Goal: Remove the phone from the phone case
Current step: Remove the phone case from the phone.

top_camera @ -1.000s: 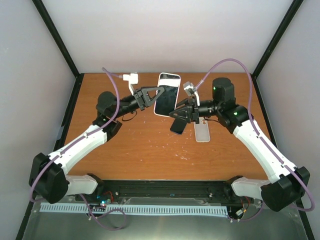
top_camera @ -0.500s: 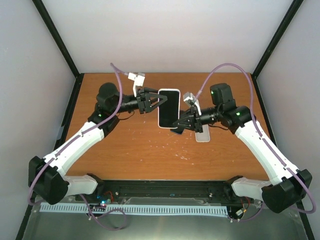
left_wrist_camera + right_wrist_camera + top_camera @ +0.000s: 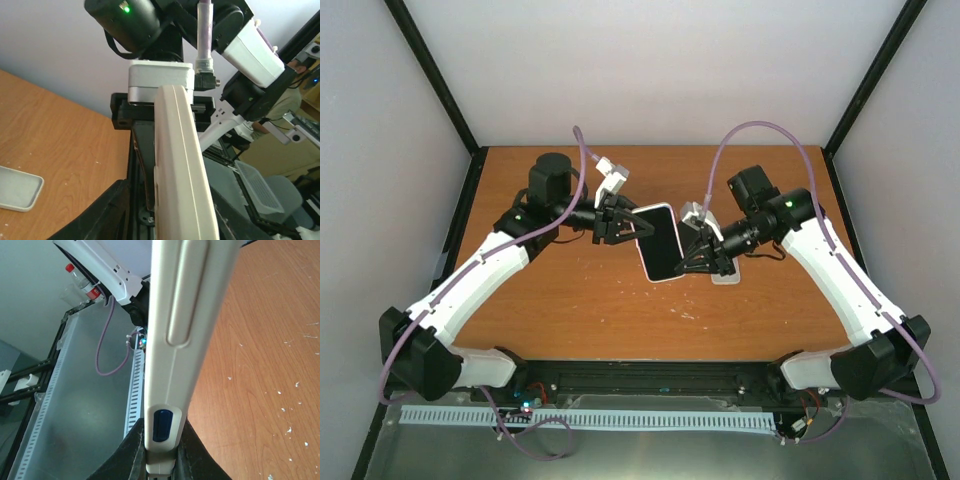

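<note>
Phone (image 3: 660,243) aloft – right jaws clamping it, left jaws unclear, pale slab (image 3: 19,187) below

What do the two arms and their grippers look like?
Both the left arm and the right arm have white links and black joints. A purple cable loops along each. The left gripper and the right gripper are black and triangular.
</note>
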`<state>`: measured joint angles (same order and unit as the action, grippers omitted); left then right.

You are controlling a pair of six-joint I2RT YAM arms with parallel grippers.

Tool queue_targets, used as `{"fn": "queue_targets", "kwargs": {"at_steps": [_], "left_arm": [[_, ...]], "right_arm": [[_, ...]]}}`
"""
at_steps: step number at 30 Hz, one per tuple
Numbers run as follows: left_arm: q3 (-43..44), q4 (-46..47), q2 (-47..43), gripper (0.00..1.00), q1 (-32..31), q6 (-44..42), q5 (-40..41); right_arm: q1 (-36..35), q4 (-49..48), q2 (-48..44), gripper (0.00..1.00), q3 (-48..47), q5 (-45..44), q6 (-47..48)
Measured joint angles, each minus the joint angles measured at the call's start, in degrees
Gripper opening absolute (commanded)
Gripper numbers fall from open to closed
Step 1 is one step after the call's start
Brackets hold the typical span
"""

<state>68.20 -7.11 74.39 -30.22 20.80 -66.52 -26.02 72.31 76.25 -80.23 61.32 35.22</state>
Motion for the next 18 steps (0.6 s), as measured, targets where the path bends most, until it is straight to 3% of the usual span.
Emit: {"fn": "queue_targets", "kwargs": {"at_steps": [4,12,18], "left_arm": [[2.73,-5.6,0.87,0.39,0.0,-3.67,-1.73],[4.55,-11.52,2.36,0.12,0.0,-8.13,-2.25],[4.61,-12.41,2.64,0.01,0.17,-8.76,-1.99]], "right_arm": [[0.0,3.76,2.51,0.04,-3.56,0.2,2.93],[-0.02,9.18,6.8,0.04,-5.79,0.04,6.23],[-0.07,10.64,6.97,0.08,-7.13,-1.31,6.27]]}}
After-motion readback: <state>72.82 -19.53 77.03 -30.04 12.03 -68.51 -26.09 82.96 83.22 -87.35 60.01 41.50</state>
